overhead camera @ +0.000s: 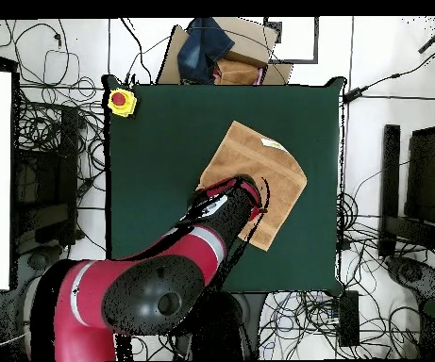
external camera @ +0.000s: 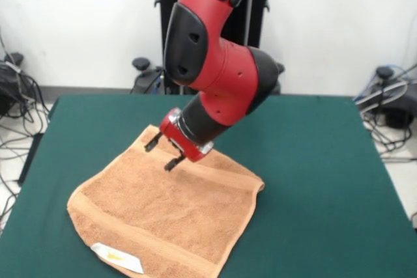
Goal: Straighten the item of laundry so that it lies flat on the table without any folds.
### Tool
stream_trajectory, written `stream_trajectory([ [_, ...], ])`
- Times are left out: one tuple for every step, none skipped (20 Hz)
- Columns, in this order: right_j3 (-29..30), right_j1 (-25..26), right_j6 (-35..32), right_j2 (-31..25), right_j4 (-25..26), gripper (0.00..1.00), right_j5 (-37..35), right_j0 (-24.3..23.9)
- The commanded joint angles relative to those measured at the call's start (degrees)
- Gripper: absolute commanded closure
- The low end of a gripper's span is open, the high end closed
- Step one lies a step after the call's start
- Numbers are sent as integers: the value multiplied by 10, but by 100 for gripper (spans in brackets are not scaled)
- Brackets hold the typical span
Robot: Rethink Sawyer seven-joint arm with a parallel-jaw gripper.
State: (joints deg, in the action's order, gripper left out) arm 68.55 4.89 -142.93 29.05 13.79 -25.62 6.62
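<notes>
Towel [overhead camera: 255, 168] lies spread and skewed on the table [overhead camera: 164, 141], white label [overhead camera: 274, 144] on the edge opposite the jaws. Gripper [overhead camera: 256, 196] sits over its near corner; fingers open.

The dark green felt-topped table [external camera: 326, 161] lies bare across its whole 3 o'clock side in the front view, and along a narrower strip at 9 o'clock. The orange-tan terry hand towel [external camera: 169, 216] spreads low over the 6 o'clock middle. Over the towel's 12 o'clock edge hangs the bulky red and black arm [external camera: 218, 63], its open-fingered gripper [external camera: 163, 153] just above the cloth. Overhead, a yellow box with a red button [overhead camera: 121, 101] occupies the table's 10 o'clock corner.
</notes>
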Motion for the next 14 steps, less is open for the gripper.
stream_trajectory([
  [-55,12,-152,-36,-78,0,76,-6],
  [-58,13,-149,-35,-85,0,75,-5],
  [-57,12,-142,-37,-90,0,77,-6],
  [-53,7,-133,-42,-93,0,81,-8],
  [-48,3,-125,-47,-97,0,84,-10],
  [-43,-4,-116,-53,-100,0,86,-11],
  [-36,-9,-108,-58,-102,0,92,-12],
  [-33,-13,-100,-62,-106,0,95,-13],
  [-32,-16,-93,-65,-108,0,97,-15],
  [-33,-16,-89,-68,-110,0,99,-17],
  [-31,-16,-84,-72,-111,0,107,-19],
  [-32,-17,-76,-80,-111,0,113,-24],
  [-31,-18,-70,-89,-111,0,120,-28],
  [-28,-21,-60,-99,-110,0,121,-34],
])
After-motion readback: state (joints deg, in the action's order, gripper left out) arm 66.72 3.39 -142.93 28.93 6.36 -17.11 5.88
